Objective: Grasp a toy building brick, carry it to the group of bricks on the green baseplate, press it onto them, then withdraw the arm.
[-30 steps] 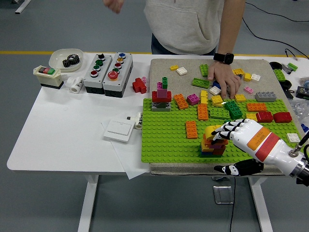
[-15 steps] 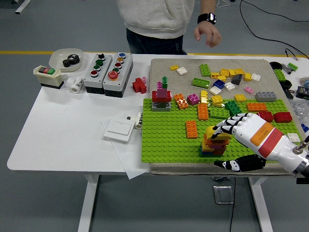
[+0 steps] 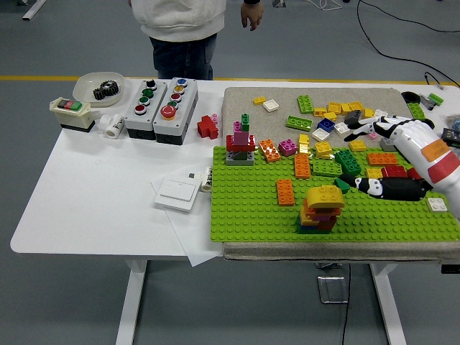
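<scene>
A small stack of bricks [image 3: 320,210] with a rounded yellow brick on top stands on the green baseplate [image 3: 248,208], right of centre. My right hand [image 3: 359,157] hovers above and to the right of the stack, over the loose bricks [image 3: 332,113] at the baseplate's far right. It is open, with the fingers [image 3: 368,128] spread and the thumb low, and holds nothing. A flat orange brick [image 3: 285,192] lies left of the stack. A red, grey and pink tower [image 3: 241,144] stands at the baseplate's far left corner.
Two grey button boxes [image 3: 159,102], a bowl with a gear [image 3: 99,89], a small switch box [image 3: 71,112] and a red brick [image 3: 208,127] sit at the back left. A white wall switch [image 3: 177,192] lies on paper left of the baseplate. A person [image 3: 180,21] stands beyond the table.
My right hand has let go of the stack and moved up and to the right. The person's hand left the loose bricks, and the person stepped left.
</scene>
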Controlling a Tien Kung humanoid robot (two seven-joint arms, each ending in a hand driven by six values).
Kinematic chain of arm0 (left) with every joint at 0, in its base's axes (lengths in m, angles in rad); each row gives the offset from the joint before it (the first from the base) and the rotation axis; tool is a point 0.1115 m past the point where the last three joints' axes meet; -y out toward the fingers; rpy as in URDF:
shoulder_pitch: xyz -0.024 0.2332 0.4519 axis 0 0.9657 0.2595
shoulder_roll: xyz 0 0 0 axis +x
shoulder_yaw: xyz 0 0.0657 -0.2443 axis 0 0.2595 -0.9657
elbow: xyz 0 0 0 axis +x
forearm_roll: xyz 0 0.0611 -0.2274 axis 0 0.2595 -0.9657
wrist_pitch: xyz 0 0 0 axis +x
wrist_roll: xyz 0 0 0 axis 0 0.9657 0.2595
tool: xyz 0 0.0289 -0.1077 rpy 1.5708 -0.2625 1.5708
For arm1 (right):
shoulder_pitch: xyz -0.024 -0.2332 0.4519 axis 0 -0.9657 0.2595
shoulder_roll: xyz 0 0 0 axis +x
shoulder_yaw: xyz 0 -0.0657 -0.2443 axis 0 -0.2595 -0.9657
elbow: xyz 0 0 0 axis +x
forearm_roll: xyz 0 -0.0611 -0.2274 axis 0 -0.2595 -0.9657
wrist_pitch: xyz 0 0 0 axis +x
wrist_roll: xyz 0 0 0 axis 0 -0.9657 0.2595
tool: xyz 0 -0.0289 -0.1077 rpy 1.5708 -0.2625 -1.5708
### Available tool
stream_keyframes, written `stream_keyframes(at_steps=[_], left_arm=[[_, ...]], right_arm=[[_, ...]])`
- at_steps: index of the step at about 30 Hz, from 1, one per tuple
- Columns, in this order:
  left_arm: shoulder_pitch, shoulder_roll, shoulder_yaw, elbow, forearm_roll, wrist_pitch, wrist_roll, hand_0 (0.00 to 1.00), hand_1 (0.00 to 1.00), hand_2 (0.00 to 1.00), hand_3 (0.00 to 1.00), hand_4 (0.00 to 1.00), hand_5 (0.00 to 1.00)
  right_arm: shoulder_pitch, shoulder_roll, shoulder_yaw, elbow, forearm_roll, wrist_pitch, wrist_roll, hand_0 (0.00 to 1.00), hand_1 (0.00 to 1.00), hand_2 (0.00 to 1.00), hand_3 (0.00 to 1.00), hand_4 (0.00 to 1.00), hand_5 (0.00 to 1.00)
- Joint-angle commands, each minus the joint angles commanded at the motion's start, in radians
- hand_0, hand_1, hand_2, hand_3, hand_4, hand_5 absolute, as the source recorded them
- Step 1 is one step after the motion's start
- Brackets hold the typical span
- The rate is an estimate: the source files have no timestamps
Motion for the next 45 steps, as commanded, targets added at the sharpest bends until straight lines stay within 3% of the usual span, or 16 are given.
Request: stream_keyframes(at_steps=[5, 6, 15, 17, 18, 23, 25, 31, 45], left_arm=[[0.0, 0.001, 0.002, 0.001, -0.004, 0.0, -0.001, 0.756, 0.768, 0.731, 0.587, 0.649, 0.661], [-0.001, 0.001, 0.003, 0.002, -0.006, 0.0, -0.002, 0.756, 0.767, 0.732, 0.587, 0.648, 0.662], [0.004, 0.001, 0.004, 0.006, -0.01, 0.002, -0.004, 0.758, 0.766, 0.734, 0.587, 0.648, 0.662], [0.006, 0.0, 0.003, 0.007, -0.01, 0.003, -0.004, 0.758, 0.766, 0.734, 0.587, 0.648, 0.662], [0.006, 0.0, 0.003, 0.007, -0.01, 0.004, -0.004, 0.757, 0.766, 0.733, 0.586, 0.649, 0.663], [0.008, 0.001, 0.004, 0.009, -0.013, 0.005, -0.005, 0.757, 0.766, 0.733, 0.586, 0.649, 0.663], [0.009, 0.002, 0.004, 0.01, -0.012, 0.005, -0.005, 0.759, 0.766, 0.735, 0.586, 0.649, 0.663], [0.014, 0.002, 0.002, 0.012, -0.012, 0.006, -0.005, 0.762, 0.766, 0.734, 0.587, 0.649, 0.664], [0.014, 0.001, 0.003, 0.01, -0.011, 0.005, -0.005, 0.763, 0.772, 0.733, 0.586, 0.648, 0.664]], right_arm=[[0.035, 0.001, 0.016, -0.019, 0.208, 0.007, -0.035, 0.813, 0.765, 0.81, 0.799, 0.922, 0.593], [0.043, 0.001, 0.023, -0.026, 0.253, 0.006, -0.042, 0.84, 0.795, 0.838, 0.854, 0.934, 0.608], [0.074, 0.016, 0.066, -0.087, 0.631, 0.034, -0.061, 0.847, 0.806, 0.846, 0.861, 0.955, 0.642], [0.083, 0.024, 0.081, -0.115, 0.715, 0.048, -0.066, 0.847, 0.806, 0.846, 0.861, 0.955, 0.642], [0.084, 0.026, 0.084, -0.12, 0.754, 0.051, -0.068, 0.852, 0.808, 0.844, 0.849, 0.991, 0.731], [0.098, 0.033, 0.11, -0.203, 0.954, 0.083, -0.102, 0.852, 0.808, 0.844, 0.849, 0.991, 0.731], [0.1, 0.034, 0.117, -0.243, 1.017, 0.092, -0.113, 0.851, 0.806, 0.839, 0.838, 0.998, 0.781], [0.101, 0.038, 0.124, -0.313, 1.051, 0.121, -0.133, 0.848, 0.804, 0.832, 0.835, 0.998, 0.811], [0.106, 0.044, 0.116, -0.365, 1.049, 0.162, -0.155, 0.839, 0.799, 0.827, 0.827, 0.998, 0.789]])
